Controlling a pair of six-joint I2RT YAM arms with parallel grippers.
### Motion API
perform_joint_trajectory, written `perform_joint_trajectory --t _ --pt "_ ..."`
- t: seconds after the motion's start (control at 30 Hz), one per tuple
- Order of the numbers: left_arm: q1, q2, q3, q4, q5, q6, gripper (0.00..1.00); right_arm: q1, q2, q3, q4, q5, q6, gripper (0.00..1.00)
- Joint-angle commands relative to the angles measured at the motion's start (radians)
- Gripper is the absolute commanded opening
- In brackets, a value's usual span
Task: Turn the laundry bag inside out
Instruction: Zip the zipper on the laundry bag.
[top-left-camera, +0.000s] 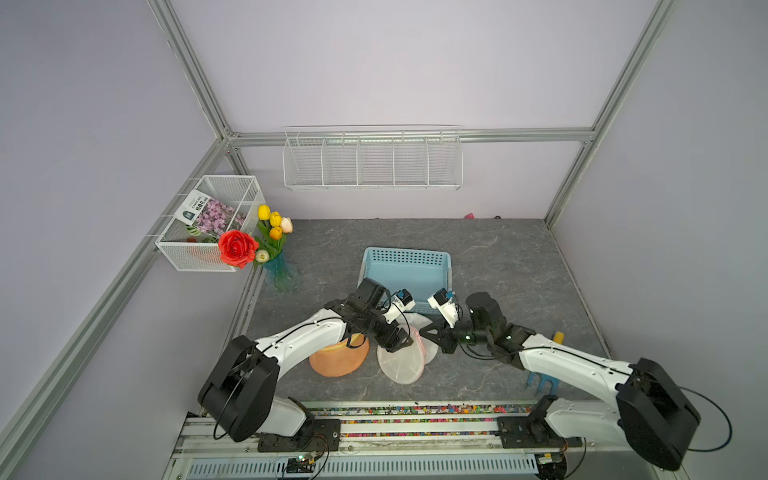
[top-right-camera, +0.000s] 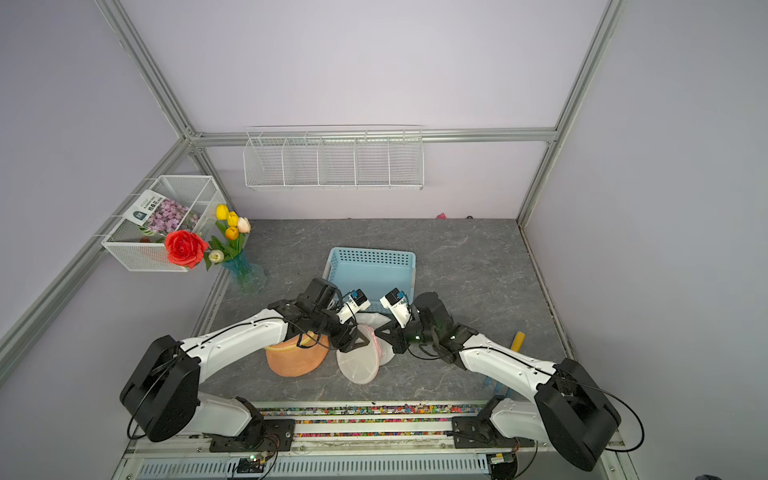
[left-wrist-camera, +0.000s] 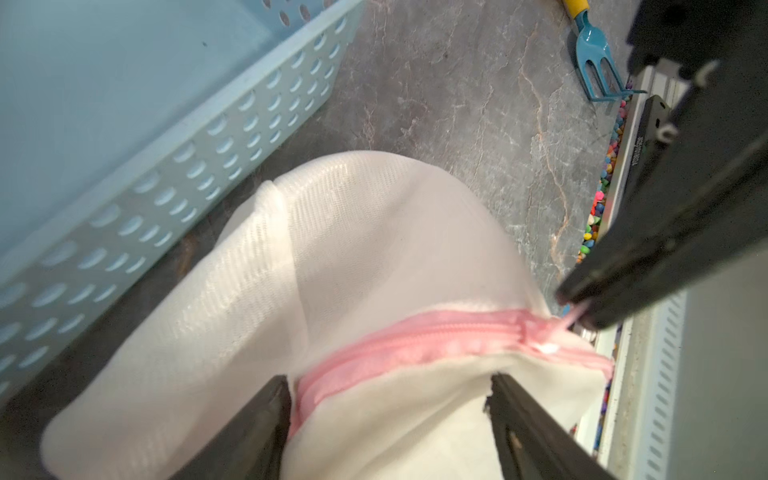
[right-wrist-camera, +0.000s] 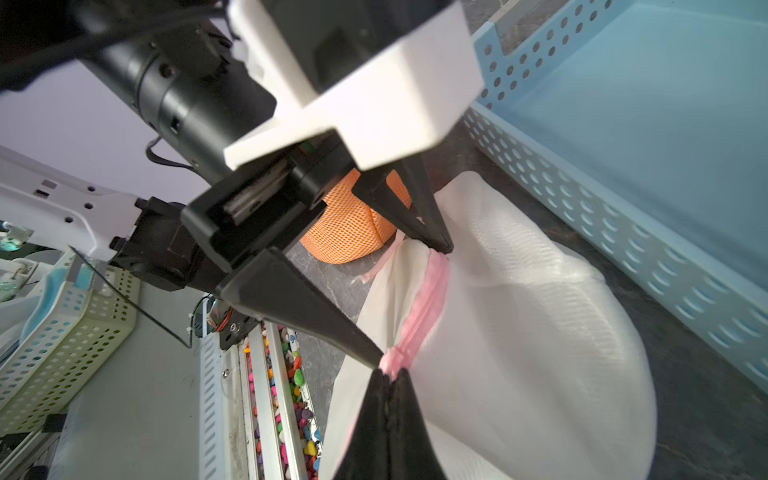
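The laundry bag (top-left-camera: 402, 368) (top-right-camera: 358, 368) is white mesh with a pink zipper (left-wrist-camera: 415, 336) (right-wrist-camera: 432, 295). It is held up by its zippered edge over the grey table in front of the basket. My left gripper (top-left-camera: 401, 338) (left-wrist-camera: 388, 380) is open, its two fingers standing wide apart on either side of the bag's zippered edge (right-wrist-camera: 411, 305). My right gripper (top-left-camera: 424, 332) (right-wrist-camera: 390, 374) is shut on the pink zipper end of the bag, pinching it at the fingertips (left-wrist-camera: 575, 309). In both top views the two grippers meet tip to tip over the bag.
A light blue perforated basket (top-left-camera: 405, 270) (left-wrist-camera: 124, 124) (right-wrist-camera: 665, 124) stands just behind the bag. An orange mesh bag (top-left-camera: 338, 359) (right-wrist-camera: 353, 224) lies under my left arm. A blue hand fork (top-left-camera: 542, 380) (left-wrist-camera: 594, 70) lies right. A vase of flowers (top-left-camera: 280, 266) stands left.
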Motion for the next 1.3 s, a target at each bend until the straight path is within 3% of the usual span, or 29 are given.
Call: perform_joint_trajectory --t 0.0,0.43,0.5,0.63,0.73,1.1,1.27 --pt "-0.002 -0.065 -0.032 0.135 0.015 0.102 0.76 -0.005 0.023 0.027 0.028 -0.078 -0.028 0.0" --pt "-0.016 0.008 0.007 0.116 0.042 0.195 0.64 -0.004 0.087 0.104 -0.041 -0.171 -0.088 0.0" --pt "-0.017 0.033 0.037 0.062 0.072 0.215 0.51 -0.007 0.091 0.106 -0.04 -0.164 -0.086 0.0" --pt "-0.016 0.052 0.084 -0.013 0.092 0.236 0.1 -0.008 0.09 0.101 -0.03 -0.14 -0.077 0.0" --pt "-0.016 0.035 0.098 -0.034 0.085 0.225 0.0 -0.016 0.074 0.08 -0.021 -0.089 -0.054 0.0" --pt "-0.037 -0.07 0.1 -0.084 0.153 0.09 0.0 -0.03 -0.123 -0.011 -0.04 0.263 0.158 0.0" --pt "-0.043 -0.195 0.025 0.049 0.088 -0.088 0.0 -0.03 -0.22 -0.069 -0.108 0.379 0.248 0.0"
